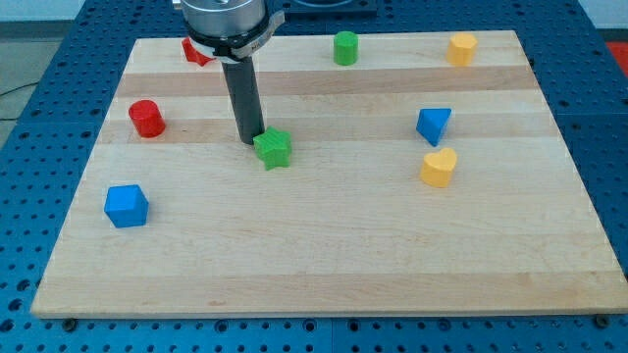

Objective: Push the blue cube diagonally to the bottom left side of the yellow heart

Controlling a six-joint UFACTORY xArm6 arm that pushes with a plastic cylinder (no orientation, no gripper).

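Your tip (251, 140) had no jaws and touched the green star (274, 148). The blue cube (127, 206) sat near the board's left edge; you needed to get behind its left to drive it toward the yellow heart (440, 168).

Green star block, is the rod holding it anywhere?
Nothing is held. My tip only rests against the green star's upper-left edge; a rod cannot grip.

You will find no readable text, label, brand, number or sign on any thing in this view.
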